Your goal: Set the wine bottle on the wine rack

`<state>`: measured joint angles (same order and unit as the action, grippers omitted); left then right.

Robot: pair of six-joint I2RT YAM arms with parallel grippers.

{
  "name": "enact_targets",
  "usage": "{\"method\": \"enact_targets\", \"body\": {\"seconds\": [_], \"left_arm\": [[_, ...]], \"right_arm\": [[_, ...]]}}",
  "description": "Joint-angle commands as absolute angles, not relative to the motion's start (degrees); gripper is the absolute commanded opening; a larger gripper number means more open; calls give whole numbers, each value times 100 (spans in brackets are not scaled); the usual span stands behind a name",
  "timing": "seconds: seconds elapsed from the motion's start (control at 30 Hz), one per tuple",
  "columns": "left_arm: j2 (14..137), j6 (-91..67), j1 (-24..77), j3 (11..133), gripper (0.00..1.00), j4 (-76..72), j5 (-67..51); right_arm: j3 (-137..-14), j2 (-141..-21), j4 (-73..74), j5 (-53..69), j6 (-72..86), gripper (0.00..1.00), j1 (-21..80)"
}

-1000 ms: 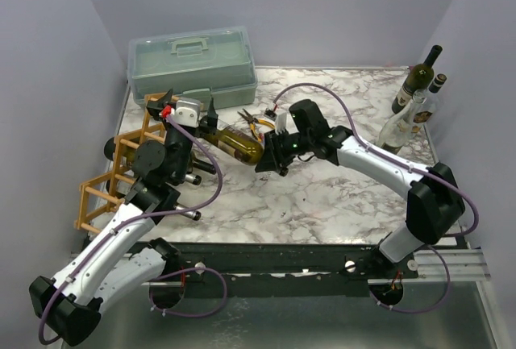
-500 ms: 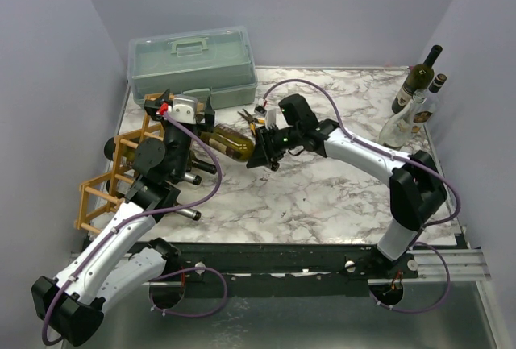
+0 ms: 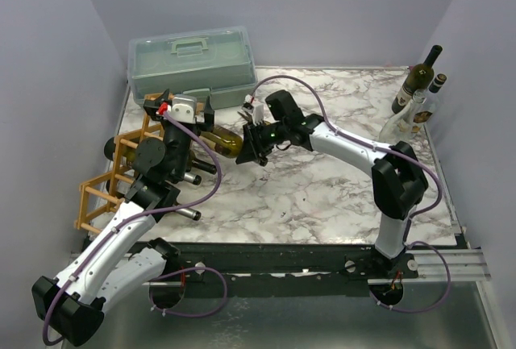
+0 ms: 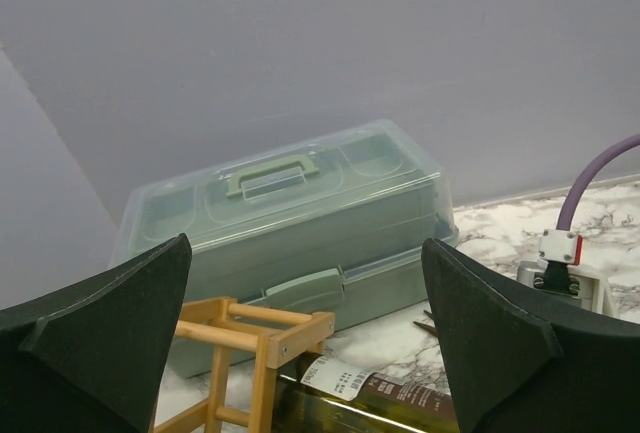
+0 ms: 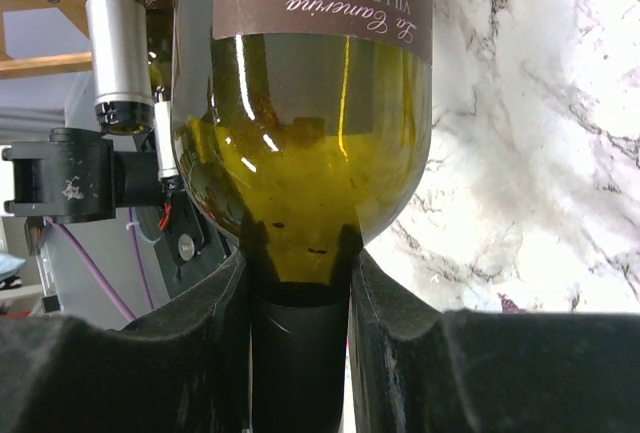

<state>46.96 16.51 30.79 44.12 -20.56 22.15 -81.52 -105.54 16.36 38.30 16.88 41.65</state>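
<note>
One wine rack (image 3: pixel 95 190), one toolbox (image 3: pixel 192 63), and at least five wine bottles (image 3: pixel 226 141).

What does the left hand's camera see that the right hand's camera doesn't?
Only the left wrist view shows the pale green toolbox and the left gripper, open wide. Only the right wrist view shows the right gripper shut on the wine bottle's neck, and a second bottle's silver-capped neck. Both show the wine bottle's label, the wine rack's wooden sticks and the marble table.
</note>
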Motion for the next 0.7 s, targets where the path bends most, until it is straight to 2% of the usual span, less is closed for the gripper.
{"method": "enact_targets", "body": {"seconds": [0.0,0.67], "left_arm": [[4707,1617,3023,4353,99,-2193,2351],[4640,1558,2840,4358,98,-2197,2435]], "right_arm": [[-8794,-10805,1126,4157,1463,1,4204],[-11491,-12670,2289,4570,951,0,4223]]}}
